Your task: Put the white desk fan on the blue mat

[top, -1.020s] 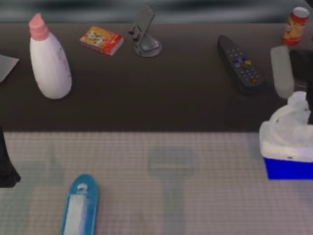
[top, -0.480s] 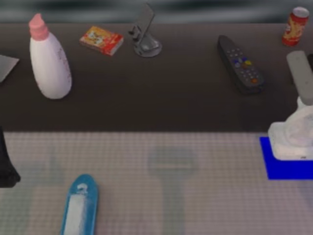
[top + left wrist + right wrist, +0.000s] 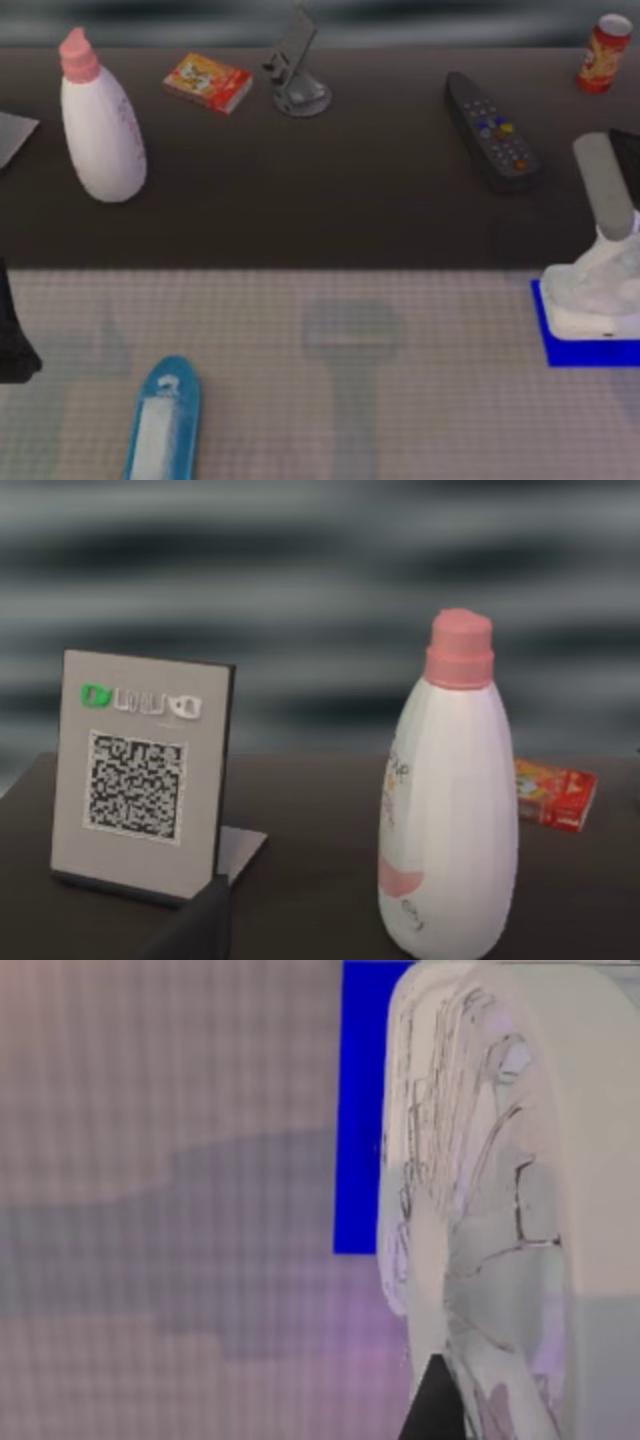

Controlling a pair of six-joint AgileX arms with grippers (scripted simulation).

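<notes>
Just above the blue mat (image 3: 560, 352) hangs the white desk fan (image 3: 598, 290); our right gripper (image 3: 608, 200) grips it; remote (image 3: 492, 130) nearby.

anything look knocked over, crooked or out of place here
Nothing stands out. The white desk fan is held tilted over the blue mat at the table's right edge, with the right gripper at it. The skateboard lies flat; the bottle stands upright.
</notes>
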